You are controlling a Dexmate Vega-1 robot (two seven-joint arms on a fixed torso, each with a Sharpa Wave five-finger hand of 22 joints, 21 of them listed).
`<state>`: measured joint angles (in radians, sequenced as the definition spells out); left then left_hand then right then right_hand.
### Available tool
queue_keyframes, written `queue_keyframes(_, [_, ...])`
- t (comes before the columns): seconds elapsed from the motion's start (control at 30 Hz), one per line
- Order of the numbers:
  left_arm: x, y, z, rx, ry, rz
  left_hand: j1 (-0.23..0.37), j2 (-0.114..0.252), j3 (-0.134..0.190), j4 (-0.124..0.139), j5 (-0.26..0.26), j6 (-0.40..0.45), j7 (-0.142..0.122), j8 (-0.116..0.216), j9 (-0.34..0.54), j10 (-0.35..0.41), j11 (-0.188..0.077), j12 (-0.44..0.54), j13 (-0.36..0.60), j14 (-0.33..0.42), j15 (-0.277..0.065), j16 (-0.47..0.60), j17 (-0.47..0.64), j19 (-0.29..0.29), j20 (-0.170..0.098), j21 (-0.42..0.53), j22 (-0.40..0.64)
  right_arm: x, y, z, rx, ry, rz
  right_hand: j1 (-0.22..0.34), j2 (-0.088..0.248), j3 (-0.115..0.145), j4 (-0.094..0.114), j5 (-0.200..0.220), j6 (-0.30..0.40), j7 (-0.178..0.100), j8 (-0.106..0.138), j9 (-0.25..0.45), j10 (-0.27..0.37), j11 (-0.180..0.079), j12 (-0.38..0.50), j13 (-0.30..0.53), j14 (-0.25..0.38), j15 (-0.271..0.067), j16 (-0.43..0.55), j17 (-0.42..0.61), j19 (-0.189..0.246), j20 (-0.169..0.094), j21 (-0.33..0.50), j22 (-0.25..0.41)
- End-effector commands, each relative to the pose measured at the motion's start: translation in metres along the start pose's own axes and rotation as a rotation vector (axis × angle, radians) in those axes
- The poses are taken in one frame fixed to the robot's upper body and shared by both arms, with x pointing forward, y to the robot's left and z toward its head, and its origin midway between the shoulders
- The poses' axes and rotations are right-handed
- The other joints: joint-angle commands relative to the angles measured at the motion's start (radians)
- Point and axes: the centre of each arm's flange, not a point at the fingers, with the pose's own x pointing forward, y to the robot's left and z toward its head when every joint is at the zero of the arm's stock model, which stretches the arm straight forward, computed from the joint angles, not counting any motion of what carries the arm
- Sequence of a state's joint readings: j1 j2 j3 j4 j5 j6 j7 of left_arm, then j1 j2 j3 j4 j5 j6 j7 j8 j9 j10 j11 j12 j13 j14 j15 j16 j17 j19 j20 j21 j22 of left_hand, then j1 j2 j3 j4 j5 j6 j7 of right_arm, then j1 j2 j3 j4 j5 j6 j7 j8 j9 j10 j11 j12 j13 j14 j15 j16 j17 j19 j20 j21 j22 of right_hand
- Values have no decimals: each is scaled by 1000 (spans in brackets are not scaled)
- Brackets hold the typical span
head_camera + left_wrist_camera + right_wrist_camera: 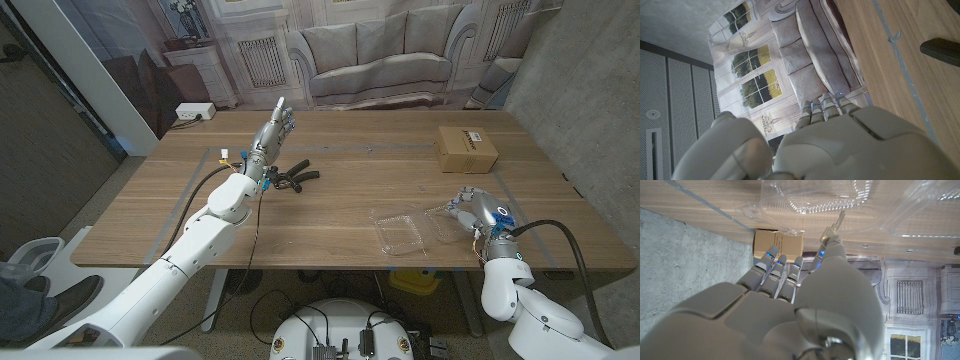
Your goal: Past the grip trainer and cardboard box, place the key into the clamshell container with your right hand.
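Observation:
My right hand (474, 212) hovers at the right half of the open clear clamshell container (402, 233), near the table's front right. In the right wrist view a small silver key (836, 223) sticks out from that hand's (805, 285) fingertips, pinched there, just over the edge of the container's right half. The cardboard box (466, 148) lies farther back on the right; its brown side (778, 242) shows beyond the fingers. The black grip trainer (294, 178) lies left of centre. My left hand (274, 127) is raised behind it, fingers straight, holding nothing.
The wooden table (350, 205) has pale tape lines (205, 165) on its left part. One black handle of the grip trainer (941, 50) shows past my left hand (830, 140). A backdrop printed with a sofa (390, 55) hangs behind the table.

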<state>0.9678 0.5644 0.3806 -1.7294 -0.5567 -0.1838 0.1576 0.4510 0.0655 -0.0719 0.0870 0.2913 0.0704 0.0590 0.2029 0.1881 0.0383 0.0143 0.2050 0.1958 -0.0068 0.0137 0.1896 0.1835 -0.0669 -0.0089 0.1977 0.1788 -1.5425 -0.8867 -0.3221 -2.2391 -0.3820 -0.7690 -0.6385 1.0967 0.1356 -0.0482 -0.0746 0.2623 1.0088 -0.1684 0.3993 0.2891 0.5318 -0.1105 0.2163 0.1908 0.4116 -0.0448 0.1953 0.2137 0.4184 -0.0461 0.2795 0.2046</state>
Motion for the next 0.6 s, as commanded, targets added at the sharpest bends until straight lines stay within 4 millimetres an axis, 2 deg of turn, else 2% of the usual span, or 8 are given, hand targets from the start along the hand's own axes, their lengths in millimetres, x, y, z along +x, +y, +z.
queue_keyframes(0.03, [0,0,1,0,2,-3,8,1,-5,1,-3,9,1,-1,3,0,2,2,1,5,3,2,3,-7,3,2,2,-2,3,-2,6,14,9,-6,1,2,0,-3,-15,1,-4,2,1,7,3,3,-2,-66,3,2,-4,-33,1,1])
queue_keyframes(0.6, [4,-3,3,0,-7,-15,11,3,-8,1,-5,8,1,-1,3,-1,1,2,1,4,2,2,3,-7,3,2,2,-8,5,-4,13,23,3,-20,-3,3,2,-19,-85,-4,-34,-1,-11,11,0,3,-7,-58,2,-1,-9,-26,-3,0])
